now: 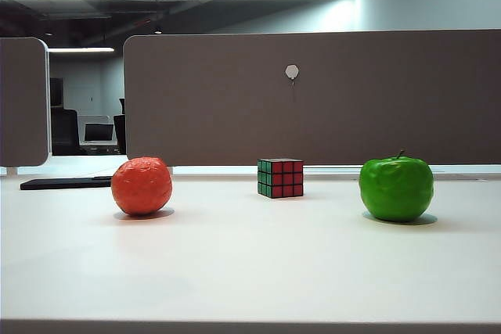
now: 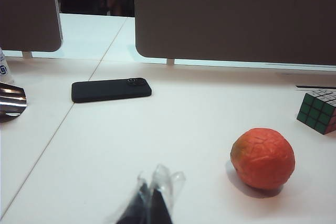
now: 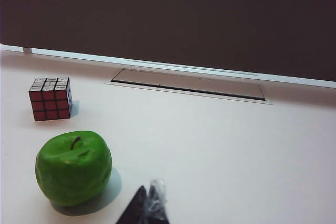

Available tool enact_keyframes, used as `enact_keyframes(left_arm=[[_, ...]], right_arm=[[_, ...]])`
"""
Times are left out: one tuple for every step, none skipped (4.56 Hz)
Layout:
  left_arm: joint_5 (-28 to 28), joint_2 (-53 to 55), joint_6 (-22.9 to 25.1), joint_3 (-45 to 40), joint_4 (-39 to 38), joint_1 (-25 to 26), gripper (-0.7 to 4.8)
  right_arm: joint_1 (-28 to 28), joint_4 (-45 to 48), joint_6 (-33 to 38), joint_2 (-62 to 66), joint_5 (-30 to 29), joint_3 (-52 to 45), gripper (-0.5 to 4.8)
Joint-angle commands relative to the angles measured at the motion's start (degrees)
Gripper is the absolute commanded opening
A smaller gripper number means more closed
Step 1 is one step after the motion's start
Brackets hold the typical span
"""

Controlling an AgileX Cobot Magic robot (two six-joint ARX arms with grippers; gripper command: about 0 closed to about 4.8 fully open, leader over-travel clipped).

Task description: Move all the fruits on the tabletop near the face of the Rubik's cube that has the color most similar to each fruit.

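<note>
We judge the glossy green apple point(image 3: 73, 167) slippery; our closed right gripper point(image 3: 148, 203) and left gripper point(image 2: 155, 195), also pinched together, should grasp fruit mid-girth.

We see the right gripper point(image 3: 148, 203) low over the white tabletop point(image 3: 220, 150), its fingertips point(image 3: 156, 190) pressed together with no gap between them; they seem wrapped in something clear and crinkled, though the edge of the picture cuts them too short to be sure. Nothing is held. The green apple point(image 3: 73, 167) sits upright ahead and to the left of the fingertips, stem up, not touching them. Beyond the apple, farther from the fingers, stands the Rubik's cube point(image 3: 51, 98), turning a red face toward us and a pale top. Well ahead of the fingers a flat grey cable hatch point(image 3: 189, 84) lies flush in the table, and behind it rises a dark partition point(image 3: 184, 19).
</note>
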Motion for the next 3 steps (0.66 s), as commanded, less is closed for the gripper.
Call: enact_keyframes(left_arm=[[0.2,0.0,-0.1,0.1,-1.4,0.1,-0.06],[0.2,0.0,-0.1,0.1,-2.0,0.1,-0.06],[0.2,0.0,-0.1,0.1,-2.0,0.1,-0.06]], right_arm=[[0.0,0.8,0.2,0.0,0.1,-0.1,0.0],[0.0,0.8,0.1,0.0,0.1,-0.1,0.0],[0.0,0.8,0.2,0.0,0.1,-0.1,0.0]])
